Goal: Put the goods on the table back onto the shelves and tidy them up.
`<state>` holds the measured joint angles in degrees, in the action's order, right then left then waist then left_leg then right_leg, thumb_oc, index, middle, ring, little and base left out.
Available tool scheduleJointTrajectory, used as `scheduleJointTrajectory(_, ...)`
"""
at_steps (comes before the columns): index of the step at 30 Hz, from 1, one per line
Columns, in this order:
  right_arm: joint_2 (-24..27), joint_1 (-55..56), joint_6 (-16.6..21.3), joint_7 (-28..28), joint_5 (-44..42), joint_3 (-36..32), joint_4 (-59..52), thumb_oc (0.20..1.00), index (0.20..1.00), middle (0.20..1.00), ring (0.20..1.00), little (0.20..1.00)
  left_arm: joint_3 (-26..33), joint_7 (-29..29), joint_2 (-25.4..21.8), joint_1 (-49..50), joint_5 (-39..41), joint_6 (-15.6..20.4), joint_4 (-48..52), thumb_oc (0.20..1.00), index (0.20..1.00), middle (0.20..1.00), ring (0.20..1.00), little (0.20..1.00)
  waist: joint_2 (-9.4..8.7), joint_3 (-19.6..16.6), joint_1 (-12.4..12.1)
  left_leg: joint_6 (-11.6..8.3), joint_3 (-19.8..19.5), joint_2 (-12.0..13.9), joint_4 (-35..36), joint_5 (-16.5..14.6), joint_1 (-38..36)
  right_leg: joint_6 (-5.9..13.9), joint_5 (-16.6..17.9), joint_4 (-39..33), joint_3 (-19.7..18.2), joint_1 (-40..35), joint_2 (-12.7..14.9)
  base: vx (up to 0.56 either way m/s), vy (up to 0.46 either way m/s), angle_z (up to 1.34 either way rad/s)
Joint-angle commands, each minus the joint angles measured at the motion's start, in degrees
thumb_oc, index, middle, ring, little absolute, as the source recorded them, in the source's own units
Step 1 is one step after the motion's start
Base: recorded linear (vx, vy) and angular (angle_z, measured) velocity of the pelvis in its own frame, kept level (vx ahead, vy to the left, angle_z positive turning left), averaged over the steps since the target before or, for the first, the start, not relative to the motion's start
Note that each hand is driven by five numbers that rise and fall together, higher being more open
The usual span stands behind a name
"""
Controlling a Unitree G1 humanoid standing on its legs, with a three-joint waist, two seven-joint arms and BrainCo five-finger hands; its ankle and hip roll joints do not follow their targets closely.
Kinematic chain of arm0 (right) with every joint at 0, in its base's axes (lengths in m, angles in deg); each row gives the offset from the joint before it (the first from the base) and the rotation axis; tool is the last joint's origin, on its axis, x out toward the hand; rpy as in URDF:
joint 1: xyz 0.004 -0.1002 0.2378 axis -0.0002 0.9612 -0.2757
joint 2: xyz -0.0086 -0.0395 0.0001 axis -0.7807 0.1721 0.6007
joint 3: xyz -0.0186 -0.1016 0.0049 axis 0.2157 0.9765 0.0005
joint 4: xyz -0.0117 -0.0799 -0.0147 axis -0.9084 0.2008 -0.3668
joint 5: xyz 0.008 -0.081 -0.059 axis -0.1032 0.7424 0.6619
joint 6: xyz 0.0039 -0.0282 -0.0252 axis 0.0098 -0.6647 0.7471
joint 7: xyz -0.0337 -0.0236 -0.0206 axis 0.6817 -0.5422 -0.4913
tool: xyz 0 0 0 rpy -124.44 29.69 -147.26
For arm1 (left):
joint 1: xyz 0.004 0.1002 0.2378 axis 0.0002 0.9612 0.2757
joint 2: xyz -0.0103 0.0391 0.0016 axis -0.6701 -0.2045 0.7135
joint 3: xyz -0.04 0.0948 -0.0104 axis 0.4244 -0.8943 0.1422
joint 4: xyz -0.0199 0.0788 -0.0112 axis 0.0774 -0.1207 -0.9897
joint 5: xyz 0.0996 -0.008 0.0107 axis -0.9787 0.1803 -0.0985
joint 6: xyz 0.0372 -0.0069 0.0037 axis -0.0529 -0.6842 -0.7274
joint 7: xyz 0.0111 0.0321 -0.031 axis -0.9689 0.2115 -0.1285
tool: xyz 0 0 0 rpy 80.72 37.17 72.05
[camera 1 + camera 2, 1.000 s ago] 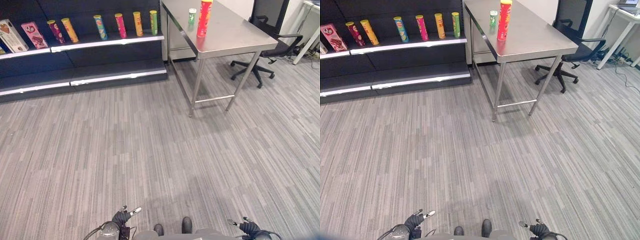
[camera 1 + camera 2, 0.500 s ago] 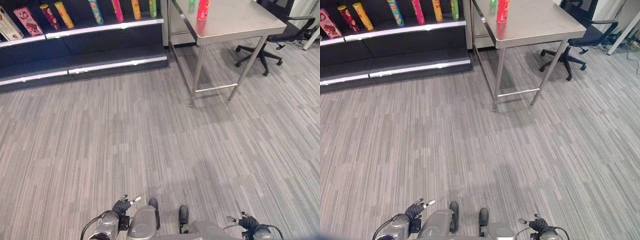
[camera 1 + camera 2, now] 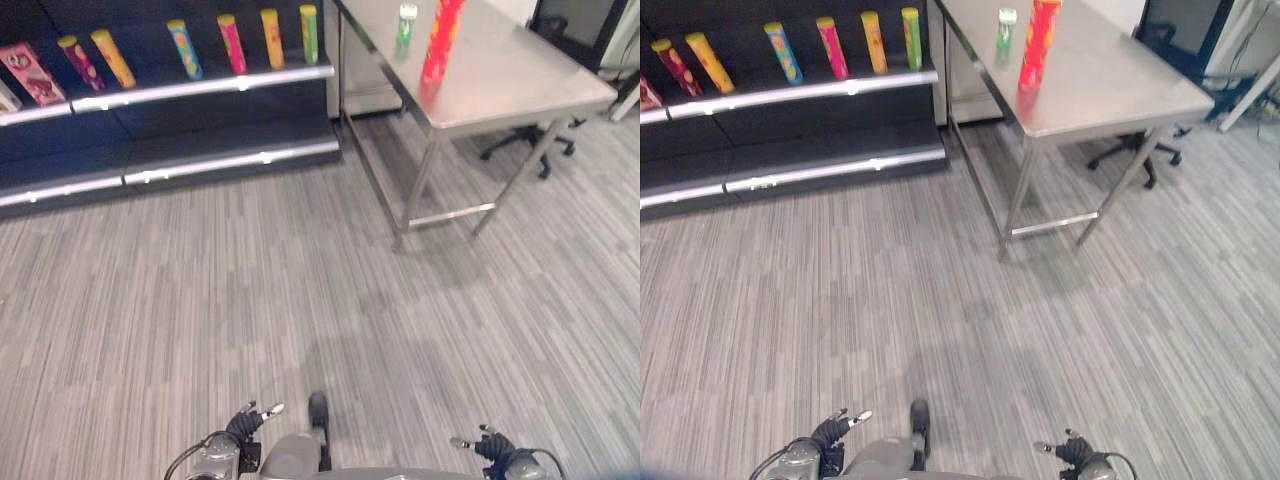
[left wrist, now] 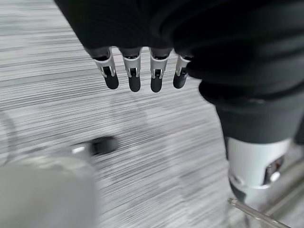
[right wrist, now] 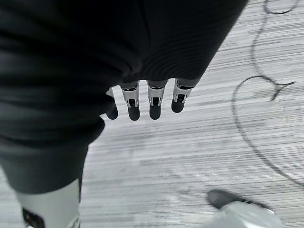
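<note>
Wrist views show left hand and right hand apparently relaxed, empty, above floor.

The right hand hangs over the striped grey floor, its fingers straight and holding nothing.

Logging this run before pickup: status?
Left hand and right hand low, open, empty. Red can and green bottle upright on steel table, beside the shelf. Bare floor between.
</note>
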<state>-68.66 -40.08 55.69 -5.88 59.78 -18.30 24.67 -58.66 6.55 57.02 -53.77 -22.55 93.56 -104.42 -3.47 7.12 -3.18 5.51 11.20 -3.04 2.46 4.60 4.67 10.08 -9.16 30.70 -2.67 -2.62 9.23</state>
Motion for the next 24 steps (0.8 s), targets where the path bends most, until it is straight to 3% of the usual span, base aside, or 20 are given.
scheduleJointTrajectory(1, 3.2, -2.6, 0.1, -0.9, -0.8, -0.9, -3.0, 1.0, 1.0, 1.0, 1.0, 1.0, 0.8, -0.6, -1.0, -0.5, -2.7, 0.3, 0.5, 1.0, 1.0, 1.0, 1.0, 1.0, 1.59, 3.1, -0.2, -6.83, -2.1, 3.0, -6.6, -2.8, 4.1, -0.08, 19.3, 0.5, -1.3, 1.0, 2.7, 0.3, 0.168, 0.14)
scheduleJointTrajectory(3, 3.0, -2.4, 0.4, -1.2, -1.6, -1.3, -3.2, 1.0, 1.0, 1.0, 1.0, 1.0, 0.3, -0.5, -1.0, -1.3, -2.7, 0.5, 0.5, 1.0, 1.0, 1.0, 1.0, 1.0, 2.54, 3.7, 1.6, -7.08, -2.8, 3.2, -6.2, -4.8, 0.9, -1.24, 12.8, -2.6, 2.1, 4.6, 2.2, 0.34, 0.095, 0.11)
scheduleJointTrajectory(4, 3.0, -2.4, 0.4, -1.2, -1.6, -1.3, -3.2, 1.0, 1.0, 1.0, 1.0, 1.0, 0.3, -0.5, -1.0, -1.3, -2.7, 0.5, 0.5, 1.0, 1.0, 1.0, 1.0, 1.0, 2.55, 3.7, 1.6, -7.08, -2.9, 3.2, -6.2, -4.8, 0.9, -1.24, 12.8, -2.6, 2.1, 4.6, 2.2, 0.41, 0.063, 0.2)
scheduleJointTrajectory(5, 2.7, -2.1, 0.1, -0.9, -2.3, -1.4, -1.8, 1.0, 1.0, 1.0, 1.0, 1.0, -0.4, -0.4, -1.3, -1.9, -3.0, 0.6, 0.7, 1.0, 1.0, 1.0, 1.0, 1.0, 3.34, 4.0, 3.7, -7.35, -3.3, 3.3, -5.4, -6.2, -2.0, -1.16, 5.6, -7.5, 4.4, 8.0, -0.8, 0.34, 0.037, 0.23)
scheduleJointTrajectory(6, 2.6, -2.1, -0.2, -0.4, -2.9, -1.6, -1.4, 1.0, 1.0, 1.0, 1.0, 1.0, -0.7, 0.0, -1.2, -2.2, -3.2, 0.3, 0.7, 1.0, 1.0, 1.0, 1.0, 1.0, 3.31, 4.1, 4.6, -7.33, -3.9, 2.9, -5.2, -6.8, -2.9, -0.67, 5.0, -11.3, 4.8, 8.7, -2.1, 0.45, 0.055, 0.32)
scheduleJointTrajectory(9, 2.3, -1.6, -0.6, 0.8, -3.7, -1.6, 0.9, 1.0, 1.0, 1.0, 1.0, 1.0, -2.3, 1.2, -1.0, -2.5, -5.7, 0.1, -0.2, 1.0, 1.0, 1.0, 1.0, 1.0, 2.4, 4.7, 7.7, -6.95, -5.6, 0.1, -3.3, -9.8, -8.6, 0.76, 7.6, -23.2, 4.1, 13.5, -8.0, 0.39, 0.037, 0.3)
scheduleJointTrajectory(12, 2.0, -0.3, -0.7, 1.1, -3.4, -1.7, 2.2, 1.0, 1.0, 1.0, 1.0, 1.0, -2.3, 1.9, -0.2, -2.3, -8.3, 0.1, -1.3, 1.0, 1.0, 1.0, 1.0, 1.0, 2.0, 4.9, 10.0, -6.15, -8.3, -2.1, -0.8, -12.9, -15.3, 1.91, 11.3, -29.6, 7.0, 16.7, -12.7, 0.45, 0.043, 0.54)
scheduleJointTrajectory(15, 1.9, 1.0, -0.8, 1.3, -2.8, -1.9, 2.8, 1.0, 1.0, 1.0, 1.0, 1.0, -2.3, 2.5, 0.5, -1.7, -10.1, 0.0, -2.5, 1.0, 1.0, 1.0, 1.0, 1.0, 1.25, 4.2, 11.3, -6.05, -10.7, -3.2, 1.2, -14.9, -19.9, 2.24, 13.8, -31.0, 12.1, 18.4, -13.7, 0.43, -0.045, 0.82)
scheduleJointTrajectory(17, 2.4, 2.0, -0.8, 1.4, -2.5, -2.0, 3.4, 1.0, 1.0, 1.0, 1.0, 1.0, -2.6, 2.7, 0.8, -1.3, -10.9, 0.3, -2.9, 1.0, 1.0, 1.0, 1.0, 1.0, 1.32, 3.5, 11.8, -6.16, -11.9, -3.1, 1.4, -16.2, -22.0, 0.77, 14.1, -29.9, 13.5, 17.6, -13.1, 0.5, -0.147, 0.7)
scheduleJointTrajectory(18, 2.6, 2.8, -0.7, 1.4, -2.7, -2.4, 3.7, 1.0, 1.0, 1.0, 1.0, 1.0, -2.8, 2.5, 1.1, -0.8, -11.1, 0.3, -3.2, 1.0, 1.0, 1.0, 1.0, 1.0, 1.7, 2.5, 11.9, -6.33, -12.8, -2.0, 0.5, -17.6, -22.6, -1.12, 14.3, -30.4, 13.4, 15.9, -13.4, 0.56, -0.213, 0.47)
scheduleJointTrajectory(19, 2.8, 2.7, -0.7, 1.5, -3.0, -2.5, 4.1, 1.0, 1.0, 1.0, 1.0, 1.0, -2.7, 2.6, 1.3, -0.9, -11.3, 0.3, -3.5, 1.0, 1.0, 1.0, 1.0, 1.0, 2.06, 1.9, 12.1, -6.93, -13.0, -1.2, -0.1, -18.0, -22.7, -1.59, 13.9, -30.8, 12.8, 15.3, -13.8, 0.55, -0.218, 0.71)
scheduleJointTrajectory(24, 3.9, 1.2, -0.1, 1.4, -4.5, -2.3, 2.3, 1.0, 1.0, 1.0, 1.0, 1.0, -3.4, 1.8, 1.6, -1.1, -9.9, 0.4, -1.9, 1.0, 1.0, 1.0, 1.0, 1.0, 5.13, 1.1, 12.1, -12.09, -14.2, 1.6, -8.9, -9.9, -20.4, -3.55, 11.5, -28.1, 10.8, 13.8, -14.7, 0.34, -0.101, 0.44)
